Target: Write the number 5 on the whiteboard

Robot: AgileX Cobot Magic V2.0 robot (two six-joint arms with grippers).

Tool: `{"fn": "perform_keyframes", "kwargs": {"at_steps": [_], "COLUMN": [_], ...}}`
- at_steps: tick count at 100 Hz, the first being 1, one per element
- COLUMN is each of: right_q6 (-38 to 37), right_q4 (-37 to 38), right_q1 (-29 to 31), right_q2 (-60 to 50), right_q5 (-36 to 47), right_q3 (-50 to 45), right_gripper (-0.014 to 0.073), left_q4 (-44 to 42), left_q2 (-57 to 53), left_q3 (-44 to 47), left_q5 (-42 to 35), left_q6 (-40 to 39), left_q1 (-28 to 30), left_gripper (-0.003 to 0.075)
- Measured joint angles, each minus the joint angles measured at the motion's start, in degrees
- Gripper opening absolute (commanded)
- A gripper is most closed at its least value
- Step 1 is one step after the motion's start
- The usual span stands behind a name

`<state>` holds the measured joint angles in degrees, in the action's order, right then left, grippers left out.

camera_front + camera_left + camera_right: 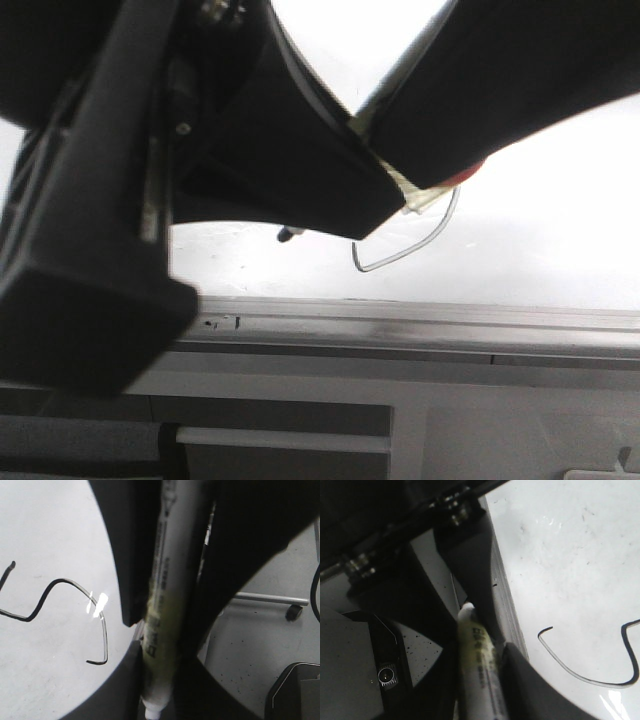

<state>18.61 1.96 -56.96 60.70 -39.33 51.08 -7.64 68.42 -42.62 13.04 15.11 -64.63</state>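
Pinching the light, slippery marker (159,630) mid-barrel, both grippers' fingers (131,580) seemingly clamp it beside the number 5 (60,610) near the whiteboard (560,230) edge.

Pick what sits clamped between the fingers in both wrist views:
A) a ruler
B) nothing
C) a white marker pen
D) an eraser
C: a white marker pen with printed text on its barrel runs between the dark fingers, beside the number 5 drawn on the whiteboard.
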Motion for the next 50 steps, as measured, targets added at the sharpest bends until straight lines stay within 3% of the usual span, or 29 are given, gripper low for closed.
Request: {"fn": "perform_keyframes", "kwargs": {"at_steps": [11, 18, 25, 36, 42, 50], "right_q6": [0.0, 0.0, 0.0, 0.0, 0.0, -0.4], "right_q4": [0.0, 0.0, 0.0, 0.5, 1.2, 2.9], "right_q1": [0.0, 0.0, 0.0, 0.0, -0.3, 0.3], "right_q2": [0.0, 0.0, 0.0, -0.5, -1.8, -4.0], "right_q5": [0.0, 0.0, 0.2, 1.1, 3.3, 5.1], "right_q3": [0.0, 0.0, 0.0, 0.0, 0.0, 0.0], "right_gripper": [-0.0036, 0.0025, 0.0176, 0.0492, 0.0566, 0.0547], "left_q4": [0.0, 0.0, 0.6, 2.3, 3.2, 5.4], "left_q2": [0.0, 0.0, 0.0, 0.0, 0.3, 0.4], "left_q3": [0.0, 0.0, 0.0, -0.2, -0.2, -0.2], "left_q5": [0.1, 0.1, 0.3, 0.3, 1.0, 1.7], "left_q6": [0.0, 0.0, 0.0, -0.6, -1.3, -1.5], "left_q1": [0.0, 0.0, 0.0, 0.0, 0.0, 0.6], "left_gripper": [-0.002, -0.002, -0.002, -0.002, -0.002, -0.002]}}
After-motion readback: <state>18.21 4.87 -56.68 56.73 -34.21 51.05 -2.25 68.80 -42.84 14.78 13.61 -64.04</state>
